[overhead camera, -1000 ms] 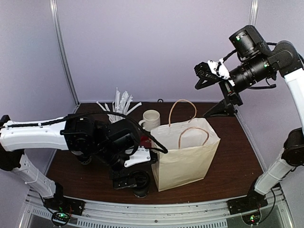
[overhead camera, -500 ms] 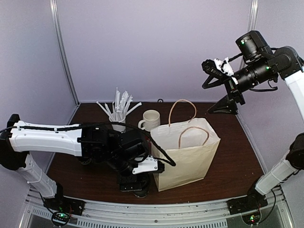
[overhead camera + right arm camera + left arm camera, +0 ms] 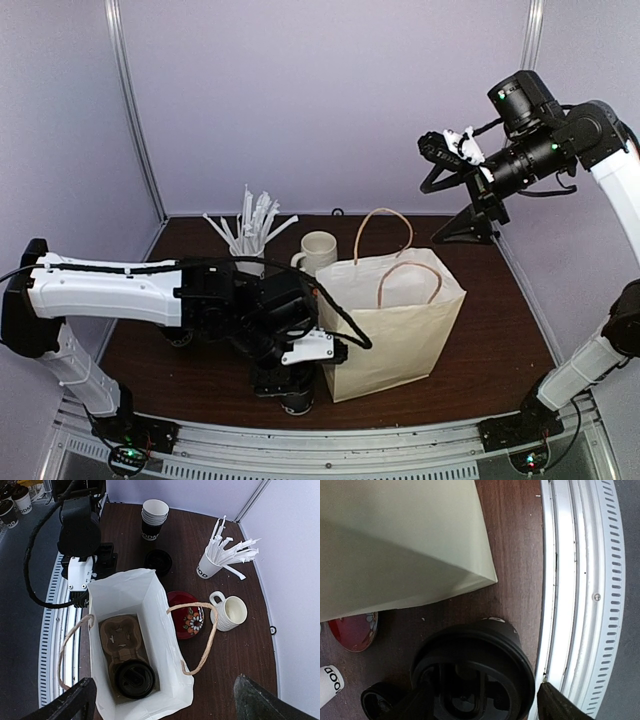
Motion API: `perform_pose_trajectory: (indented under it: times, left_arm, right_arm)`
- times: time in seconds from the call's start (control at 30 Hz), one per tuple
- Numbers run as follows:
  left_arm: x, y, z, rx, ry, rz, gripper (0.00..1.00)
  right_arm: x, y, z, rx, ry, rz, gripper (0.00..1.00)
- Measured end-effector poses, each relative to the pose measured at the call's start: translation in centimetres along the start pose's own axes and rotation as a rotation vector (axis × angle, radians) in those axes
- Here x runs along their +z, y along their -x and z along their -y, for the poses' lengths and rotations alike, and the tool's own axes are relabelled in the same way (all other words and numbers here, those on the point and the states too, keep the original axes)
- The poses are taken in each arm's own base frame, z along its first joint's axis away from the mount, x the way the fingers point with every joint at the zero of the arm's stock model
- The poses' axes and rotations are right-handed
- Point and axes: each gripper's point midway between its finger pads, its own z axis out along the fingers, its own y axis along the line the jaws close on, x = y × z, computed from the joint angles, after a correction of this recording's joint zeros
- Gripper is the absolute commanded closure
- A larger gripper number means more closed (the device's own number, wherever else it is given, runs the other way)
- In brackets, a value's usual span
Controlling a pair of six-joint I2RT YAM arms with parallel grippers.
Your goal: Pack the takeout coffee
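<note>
One takeout coffee cup (image 3: 470, 675), black with a black lid, stands on the table near the front rail, beside the paper bag's corner. My left gripper (image 3: 475, 702) hangs over it with a finger on each side. A slim gap shows between the right finger (image 3: 557, 705) and the lid rim, so the jaws are open. From above, the left gripper (image 3: 285, 380) covers most of this cup (image 3: 296, 403). A second black-lidded cup (image 3: 134, 679) sits in the cardboard carrier (image 3: 117, 635) inside the bag (image 3: 165, 630). My right gripper (image 3: 441, 160) is raised high at the back right, open and empty.
The paper bag (image 3: 390, 325) stands open at mid-table with its handles up. Behind it are a red flowered saucer (image 3: 187, 617), a cream mug (image 3: 319, 250) and a white cup of straws (image 3: 248, 240). A stack of cups (image 3: 154, 517) and a round black object (image 3: 158, 562) lie to the left.
My left arm has reached a little further right and settled over the front cup, its jaws narrowing. My right arm shifted slightly while staying raised and open.
</note>
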Motion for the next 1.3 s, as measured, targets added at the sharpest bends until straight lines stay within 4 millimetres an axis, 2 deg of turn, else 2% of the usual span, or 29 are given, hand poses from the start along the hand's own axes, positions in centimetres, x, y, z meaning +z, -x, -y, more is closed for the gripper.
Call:
perform_pose_trajectory:
  times: [0.23, 0.33, 0.47, 0.73, 1.3]
  left_arm:
    - [0.0, 0.0, -0.1, -0.004, -0.004, 0.001, 0.20]
    - [-0.3, 0.1, 0.2, -0.001, -0.017, 0.014, 0.13]
    - [-1.3, 0.4, 0.2, -0.004, -0.021, 0.046, 0.09]
    - [-1.3, 0.4, 0.3, -0.017, -0.056, 0.052, 0.09]
    - [0.5, -1.0, -0.2, -0.042, -0.074, -0.009, 0.13]
  right_arm:
    - [0.2, 0.0, 0.0, 0.000, 0.005, 0.005, 0.01]
    - [0.2, 0.1, 0.0, 0.000, 0.007, 0.006, 0.00]
    - [0.2, 0.1, -0.1, 0.000, 0.009, 0.008, 0.01]
    - [0.2, 0.1, -0.1, 0.001, 0.011, 0.011, 0.01]
    - [0.7, -0.2, -0.2, 0.010, 0.025, 0.002, 0.01]
